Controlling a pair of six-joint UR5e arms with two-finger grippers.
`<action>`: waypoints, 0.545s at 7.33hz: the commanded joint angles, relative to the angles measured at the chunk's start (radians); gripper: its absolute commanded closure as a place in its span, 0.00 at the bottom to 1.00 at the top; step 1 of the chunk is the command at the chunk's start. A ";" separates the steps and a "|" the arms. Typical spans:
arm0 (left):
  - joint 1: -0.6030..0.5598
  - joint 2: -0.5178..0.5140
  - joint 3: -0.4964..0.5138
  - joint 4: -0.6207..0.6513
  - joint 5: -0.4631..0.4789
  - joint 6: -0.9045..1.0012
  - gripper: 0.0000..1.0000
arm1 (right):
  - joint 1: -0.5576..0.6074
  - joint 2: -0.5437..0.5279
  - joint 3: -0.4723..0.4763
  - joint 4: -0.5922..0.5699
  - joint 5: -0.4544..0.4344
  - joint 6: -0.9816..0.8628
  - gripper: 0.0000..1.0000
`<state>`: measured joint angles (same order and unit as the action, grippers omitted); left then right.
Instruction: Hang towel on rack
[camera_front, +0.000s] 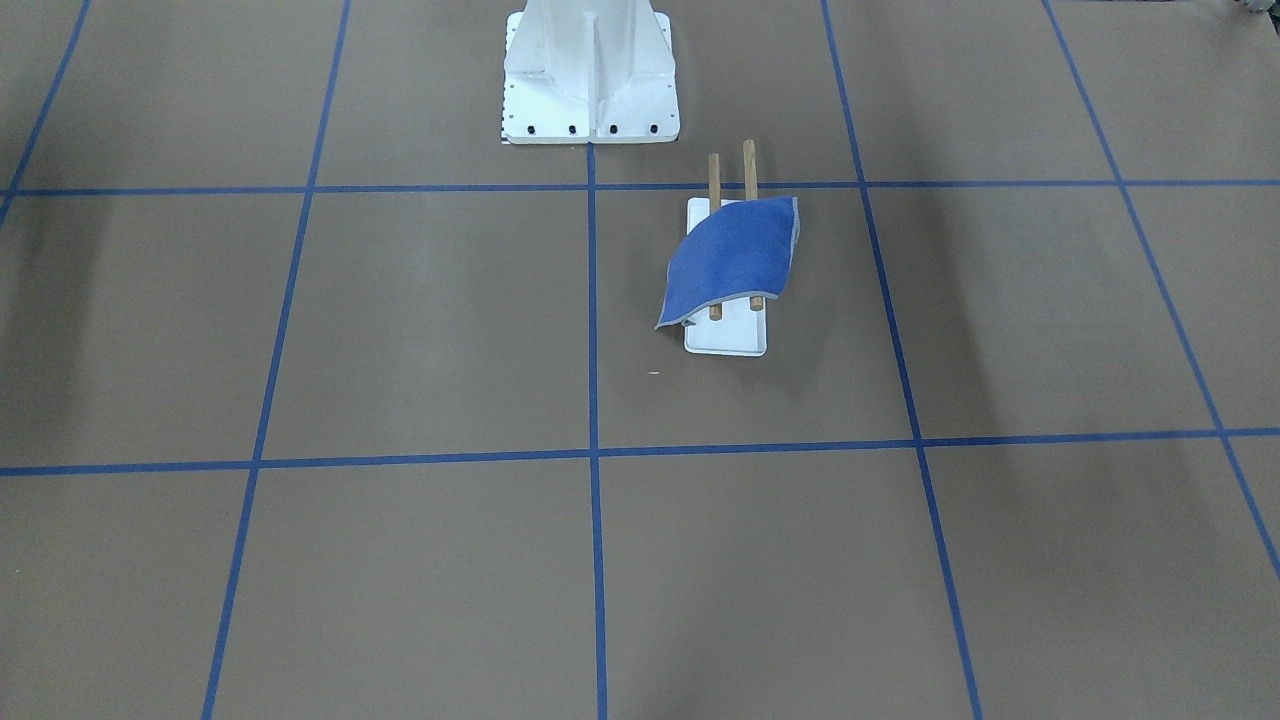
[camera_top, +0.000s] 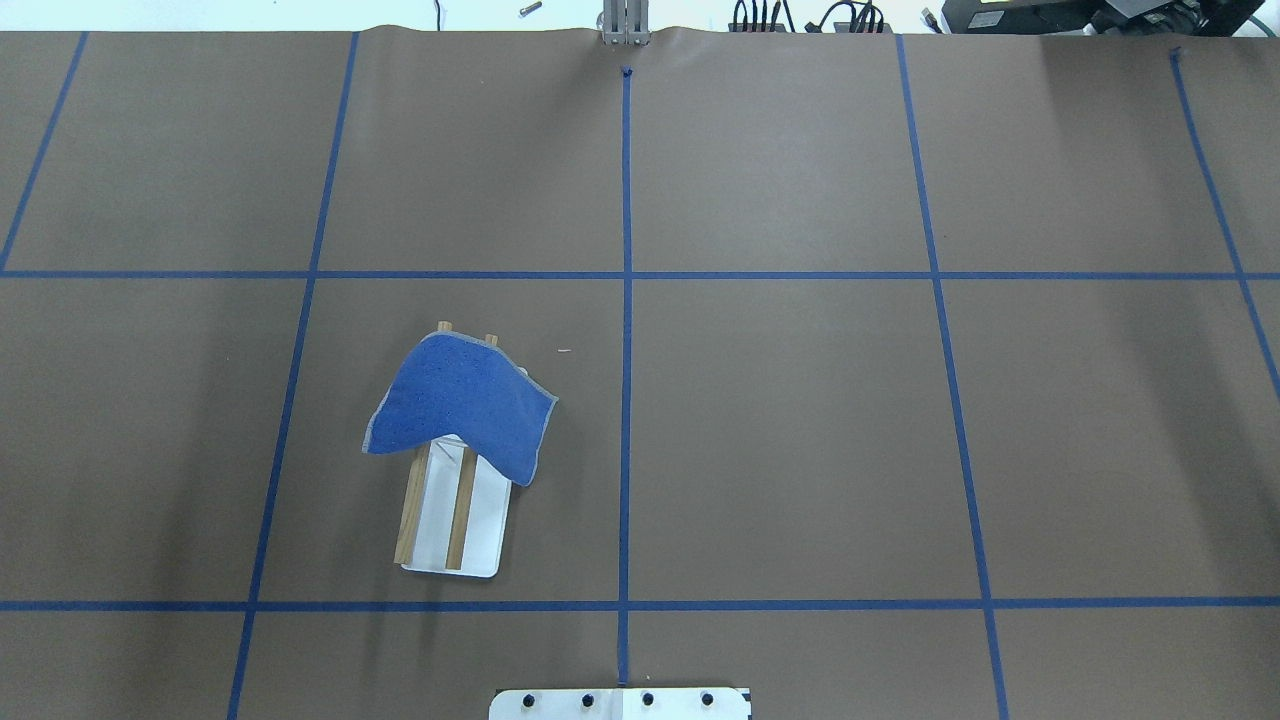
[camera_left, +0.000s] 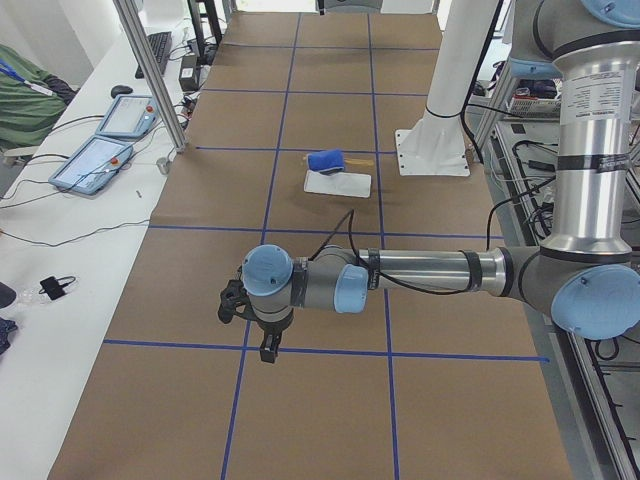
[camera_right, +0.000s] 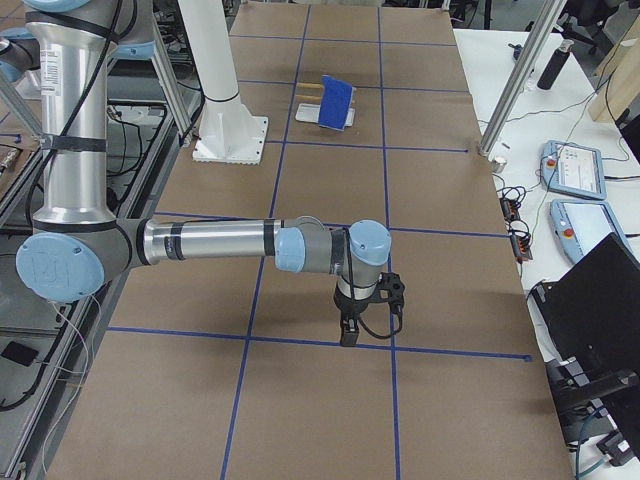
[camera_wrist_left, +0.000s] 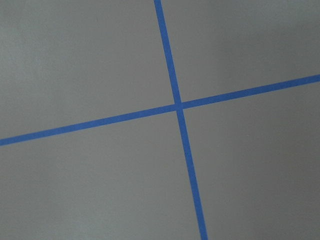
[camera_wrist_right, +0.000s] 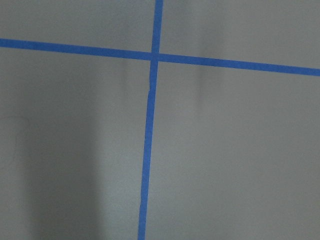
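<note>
In the lower left of the overhead view, the small square royal-blue cloth towel (camera_top: 460, 410) with a thin pale grey hem lies draped over the two parallel brown wooden dowel rods (camera_top: 462, 515) of the small white-based rack (camera_top: 485, 540). The rack stands on the brown worktop (camera_top: 800, 450), which is crossed by blue tape lines. The rods' long axis runs up and down that frame, tilted slightly. The towel covers their upper stretch, with both rod tips peeking out above it, and it sits skewed, corners drooping off either side. In the front-facing view one corner hangs low just beside the base at the rack's lower left; whether it touches the worktop I cannot tell. Neither arm appears in those two views. The left hand (camera_left: 268, 350) shows only in the left side view, low in the frame and pointing down at the worktop, with the rack well apart toward the upper middle. The right hand (camera_right: 347, 333) shows only in the right side view, low centre, with the rack far up the frame. Both hands are spread open. Both wrist views show only worktop and tape crossings. The hanging looks done. If the skew needs straightening, the left arm seems the nearer, since the rack stands in the overhead frame's left half.
</note>
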<state>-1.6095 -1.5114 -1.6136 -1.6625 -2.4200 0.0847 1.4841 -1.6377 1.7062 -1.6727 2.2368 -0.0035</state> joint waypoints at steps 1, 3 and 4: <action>-0.015 0.014 -0.020 -0.009 -0.014 0.006 0.02 | 0.001 0.001 0.007 0.002 0.006 0.028 0.00; -0.015 0.016 -0.035 -0.011 -0.014 0.006 0.02 | 0.001 0.007 0.010 0.002 0.006 0.028 0.00; -0.015 0.017 -0.037 -0.011 -0.014 0.006 0.02 | 0.001 0.007 0.010 0.002 0.006 0.028 0.00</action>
<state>-1.6240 -1.4960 -1.6447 -1.6732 -2.4342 0.0902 1.4844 -1.6318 1.7153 -1.6706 2.2425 0.0241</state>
